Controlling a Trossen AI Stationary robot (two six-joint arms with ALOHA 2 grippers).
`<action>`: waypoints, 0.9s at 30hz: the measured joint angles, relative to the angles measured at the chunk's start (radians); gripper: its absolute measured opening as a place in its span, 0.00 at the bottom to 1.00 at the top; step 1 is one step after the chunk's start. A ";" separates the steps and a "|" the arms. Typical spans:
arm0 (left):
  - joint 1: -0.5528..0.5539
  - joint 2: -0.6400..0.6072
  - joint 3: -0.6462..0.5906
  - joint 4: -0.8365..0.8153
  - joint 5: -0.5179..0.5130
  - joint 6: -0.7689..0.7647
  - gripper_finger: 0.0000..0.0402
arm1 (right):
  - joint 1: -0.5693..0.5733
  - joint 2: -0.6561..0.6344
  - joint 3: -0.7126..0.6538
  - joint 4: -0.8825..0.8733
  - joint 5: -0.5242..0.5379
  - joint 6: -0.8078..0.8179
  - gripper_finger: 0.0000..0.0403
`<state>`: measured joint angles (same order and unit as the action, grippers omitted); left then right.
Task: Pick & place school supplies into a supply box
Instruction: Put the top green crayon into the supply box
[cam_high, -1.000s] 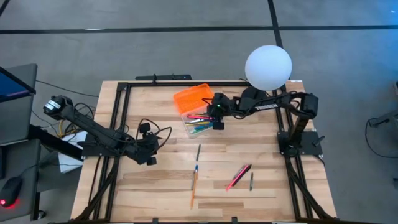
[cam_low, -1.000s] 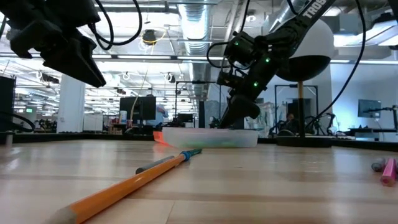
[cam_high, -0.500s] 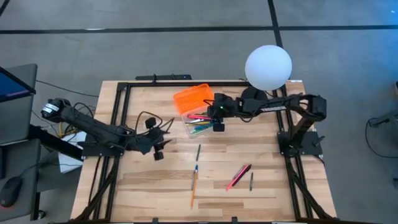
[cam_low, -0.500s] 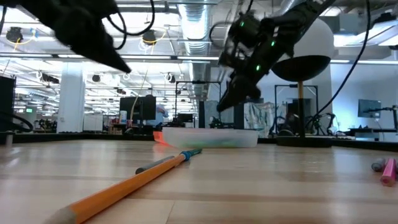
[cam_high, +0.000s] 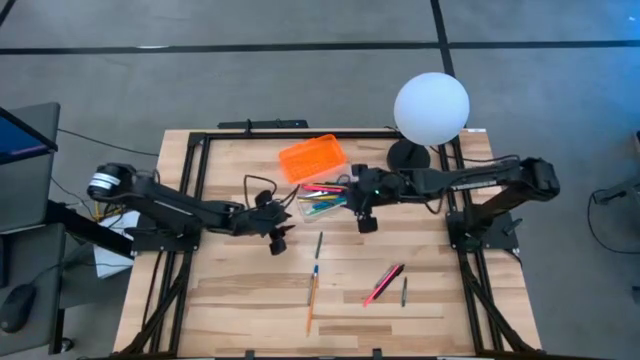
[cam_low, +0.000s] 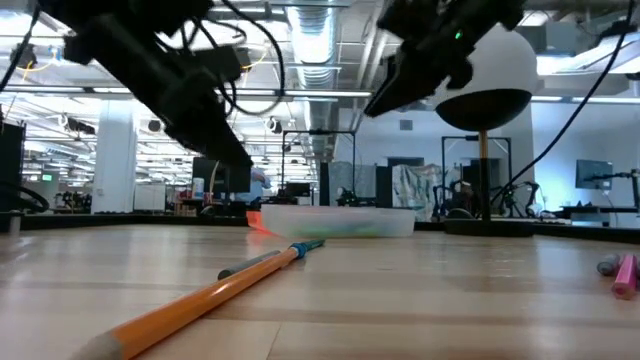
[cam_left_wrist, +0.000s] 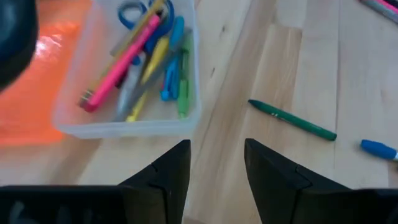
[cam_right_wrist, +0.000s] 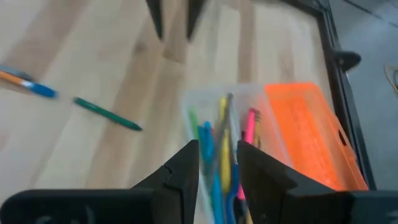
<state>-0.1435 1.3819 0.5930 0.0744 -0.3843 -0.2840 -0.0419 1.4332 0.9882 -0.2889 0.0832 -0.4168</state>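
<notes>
**Operator:** Orange lid (cam_high: 311, 157) lies hinged open on the far side of the supply box (cam_high: 322, 200). The clear tray sits centre-far on the table (cam_high: 230, 290) and already holds several pens, markers and the blue-handled scissors (cam_left_wrist: 144, 11).

**Supervisor:** Status of both grippers?

**Operator:** I read the left gripper (cam_high: 279, 241) as parted with nothing between the fingers; it hangs above the table just left of the green pen (cam_high: 319, 244), near side of the box. The right gripper (cam_high: 364, 220) hangs above the box's right end. Its fingers (cam_right_wrist: 185, 169) stand apart with a narrow gap, and I see nothing held.

**Supervisor:** Remaining items?

**Operator:** Outside the box: the green pen, an orange pencil (cam_high: 311, 303) with a blue-tipped pen (cam_high: 315, 272) at its far end, a pink marker (cam_high: 383, 284) and a dark pen (cam_high: 404, 290) to the right.

**Supervisor:** Current step?

**Operator:** My judgement: approach to the next pick, left arm on the green pen. Next move calls for aligning the fingers across the pen's barrel, descending until they straddle it, then closing.
</notes>
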 joint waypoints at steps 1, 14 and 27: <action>0.012 0.026 0.000 0.029 0.029 -0.007 0.37 | 0.016 -0.010 0.000 -0.010 0.003 0.004 0.25; 0.067 0.245 0.003 0.274 0.295 -0.014 0.37 | 0.192 -0.023 0.000 -0.059 0.210 0.071 0.25; -0.001 0.258 0.007 0.351 0.283 -0.022 0.45 | 0.291 -0.023 0.000 -0.076 0.290 0.160 0.25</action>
<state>-0.1444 1.6394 0.5996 0.4258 -0.1012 -0.3056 0.2494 1.4105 0.9878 -0.3644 0.3736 -0.2573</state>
